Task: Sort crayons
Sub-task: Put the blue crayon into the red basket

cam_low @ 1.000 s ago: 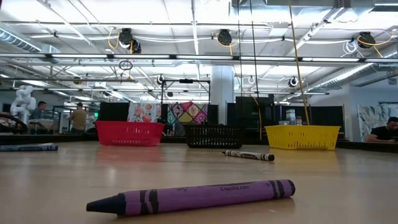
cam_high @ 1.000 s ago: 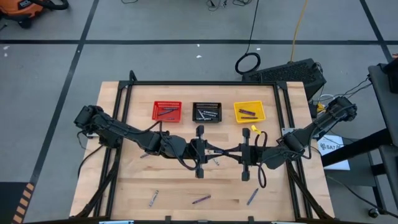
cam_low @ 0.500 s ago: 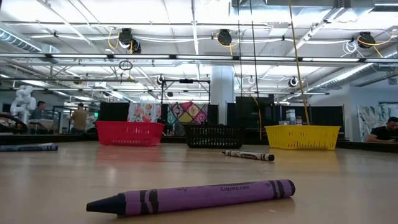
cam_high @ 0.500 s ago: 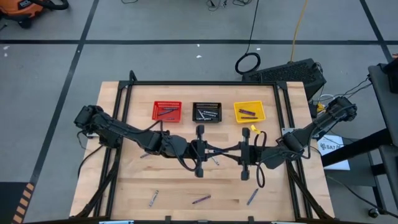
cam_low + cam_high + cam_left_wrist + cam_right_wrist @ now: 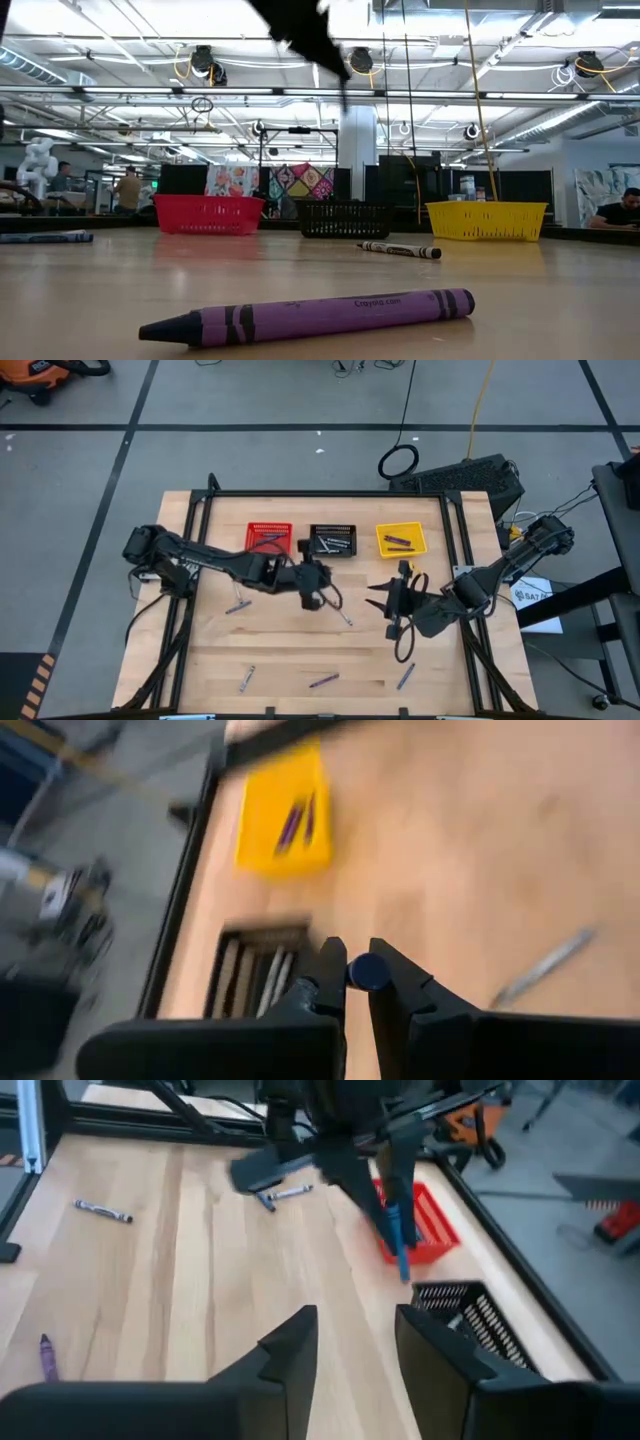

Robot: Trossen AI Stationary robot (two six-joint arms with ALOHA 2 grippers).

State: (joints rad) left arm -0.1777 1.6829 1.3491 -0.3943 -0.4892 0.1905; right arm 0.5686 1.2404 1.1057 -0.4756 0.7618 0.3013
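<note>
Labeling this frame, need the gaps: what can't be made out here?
- Left wrist view: motion blur; the crayons in the yellow basket and black basket can't be counted.
- High view: basket contents too small to count.
- Low view: basket walls hide their contents; the left arm is cut off by the top edge.

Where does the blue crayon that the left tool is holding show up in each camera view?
High view: not discernible, hidden at the left tool, near the black basket.
Low view: not in it; only a dark arm shape shows at the top.
Left wrist view: blue crayon seen end-on, pinched between the fingers.
Right wrist view: it hangs from the left tool over the table, beside the red basket.
Shared landmark: the black basket shows in all four.
</note>
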